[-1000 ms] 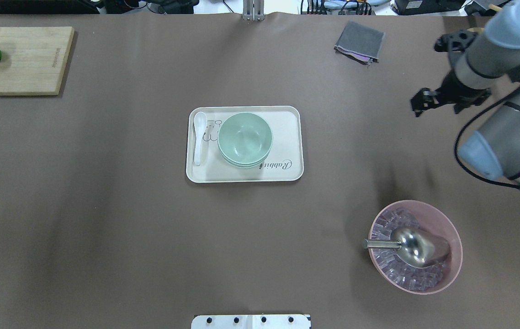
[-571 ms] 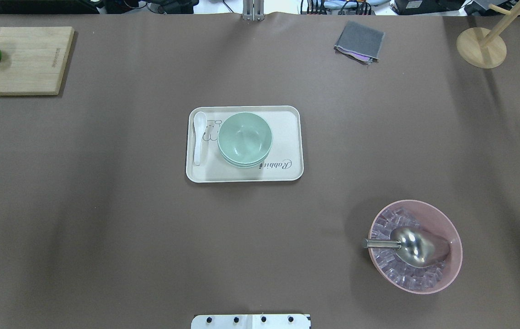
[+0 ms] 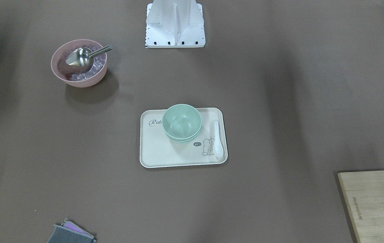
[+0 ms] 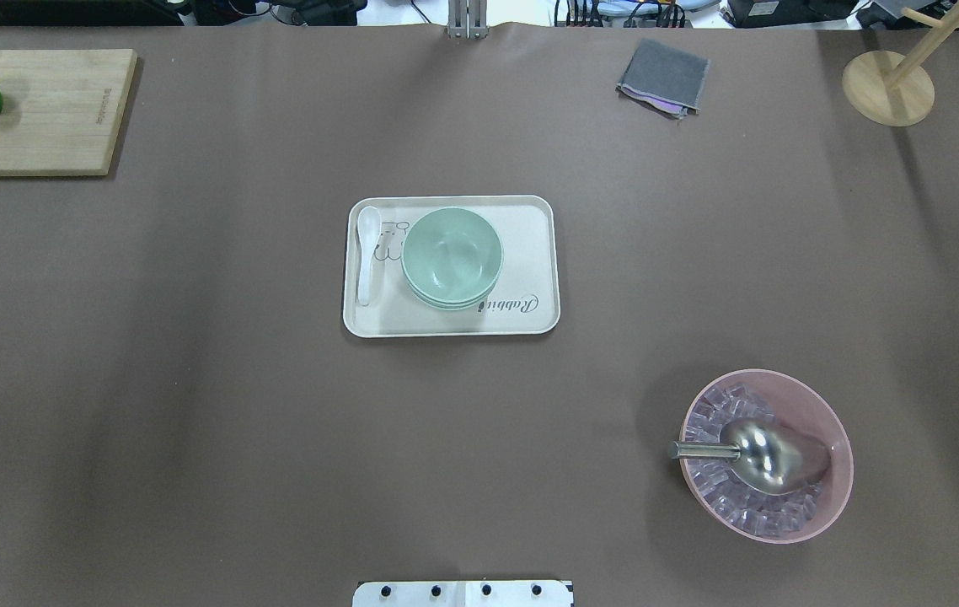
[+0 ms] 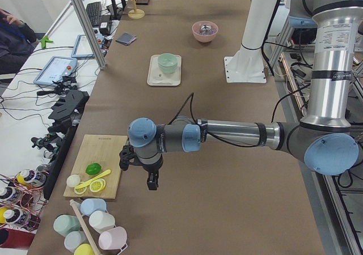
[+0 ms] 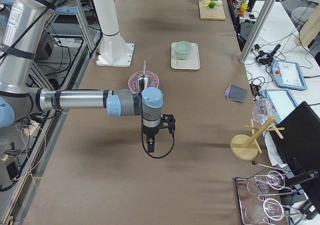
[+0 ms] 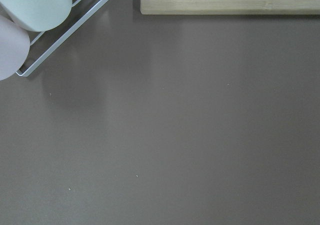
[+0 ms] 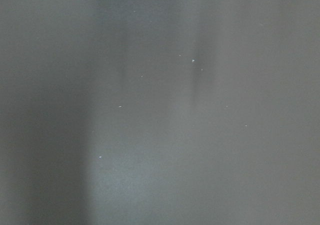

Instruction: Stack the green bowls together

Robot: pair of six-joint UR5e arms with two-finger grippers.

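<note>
The green bowls [image 4: 452, 253] sit nested in one stack on the white tray [image 4: 530, 244] at the table's middle; the stack also shows in the front-facing view [image 3: 182, 122]. No gripper is near them. My left gripper [image 5: 152, 182] hangs over the table's left end, next to the wooden board, and shows only in the exterior left view. My right gripper [image 6: 151, 146] hangs over the table's right end and shows in the exterior right view and at the top edge of the exterior left view. I cannot tell whether either is open or shut. The right wrist view shows only bare brown table; the left one also shows cups on a rack and the board's edge.
A white spoon [image 4: 367, 253] lies on the tray beside the stack. A pink bowl [image 4: 821, 405] with ice and a metal scoop stands at the front right. A cutting board [image 4: 50, 110], a grey cloth [image 4: 663, 76] and a wooden stand [image 4: 888, 88] lie along the far edge.
The right arm, at the overhead view's upper right a second ago, has gone out of that view. The bowl stack and tray have not moved.
</note>
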